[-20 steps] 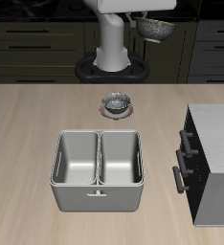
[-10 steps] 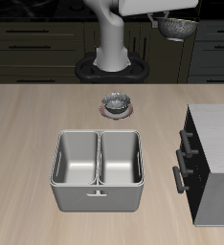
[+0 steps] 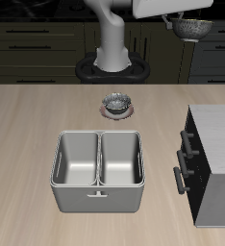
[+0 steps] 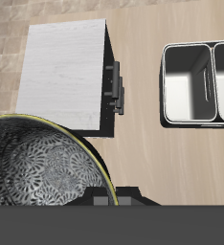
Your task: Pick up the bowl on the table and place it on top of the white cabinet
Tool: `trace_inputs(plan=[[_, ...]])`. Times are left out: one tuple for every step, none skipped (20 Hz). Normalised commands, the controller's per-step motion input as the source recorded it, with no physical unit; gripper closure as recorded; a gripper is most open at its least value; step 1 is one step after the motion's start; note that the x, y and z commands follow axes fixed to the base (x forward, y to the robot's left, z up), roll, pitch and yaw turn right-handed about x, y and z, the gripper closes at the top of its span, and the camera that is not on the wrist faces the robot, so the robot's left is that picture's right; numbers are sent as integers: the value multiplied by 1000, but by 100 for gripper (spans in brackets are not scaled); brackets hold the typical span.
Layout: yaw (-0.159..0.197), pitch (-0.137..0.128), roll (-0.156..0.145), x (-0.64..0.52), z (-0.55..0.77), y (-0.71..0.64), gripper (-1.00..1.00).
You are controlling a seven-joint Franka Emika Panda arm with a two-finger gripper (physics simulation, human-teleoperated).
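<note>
The grey metallic bowl (image 3: 191, 28) hangs high in the air at the back, held by my gripper (image 3: 178, 16), which is shut on its rim. In the wrist view the bowl (image 4: 37, 167) fills the near field and shows its dark mottled inside. The white cabinet (image 3: 218, 144), with pale top, black front and bar handles, stands on the table (image 3: 28, 135) at the front, well below and in front of the bowl. In the wrist view the cabinet's top (image 4: 61, 72) lies beyond the bowl. My fingertips show at the bowl's rim.
A look-alike bowl on a pinkish-red saucer (image 3: 116, 103) sits mid-table near the robot base. A grey metal double bin (image 3: 97, 170) stands near the front edge, beside the cabinet; it also shows in the wrist view (image 4: 200, 81).
My gripper has carried the bowl sideways at height, from above the base toward the cabinet's side of the table. Nothing on the table moved.
</note>
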Motion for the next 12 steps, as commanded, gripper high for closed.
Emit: trace_inputs(plan=[[12,10,-7,81,85,262,100],[57,-31,-2,126,108,223,100],[-8,16,-61,547,146,402,100],[25,-4,-46,256,83,97,100],[22,-23,-27,124,29,66,100],[-3,64,-56,449,-73,185,100],[53,-24,-26,213,-10,227,100],[0,0,0,0,0,0,100],[18,73,1,284,-148,234,100],[10,-12,-15,188,-47,352,100],[75,-32,-10,136,-35,210,100],[-21,31,5,209,-103,299,100]])
